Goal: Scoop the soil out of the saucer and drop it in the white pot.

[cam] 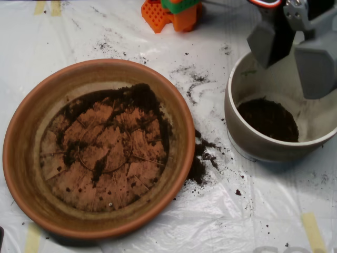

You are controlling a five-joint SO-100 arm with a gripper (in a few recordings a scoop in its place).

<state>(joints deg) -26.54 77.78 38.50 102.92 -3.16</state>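
The terracotta saucer (31, 158) lies at the left, wide and shallow. A thin layer of dark soil (131, 100) clings to its grooved bottom, thickest along the far side. The white pot (247, 137) stands at the right with a dark heap of soil (267, 118) in its bottom. My grey scoop (292, 50) hangs over the pot's far rim, its two shells spread apart, open, with nothing visible between them.
Spilled soil (202, 158) lies on the white plastic sheet between saucer and pot, with more crumbs scattered behind. An orange and green part (171, 13) stands at the top centre. Yellow tape strips (313, 232) mark the sheet.
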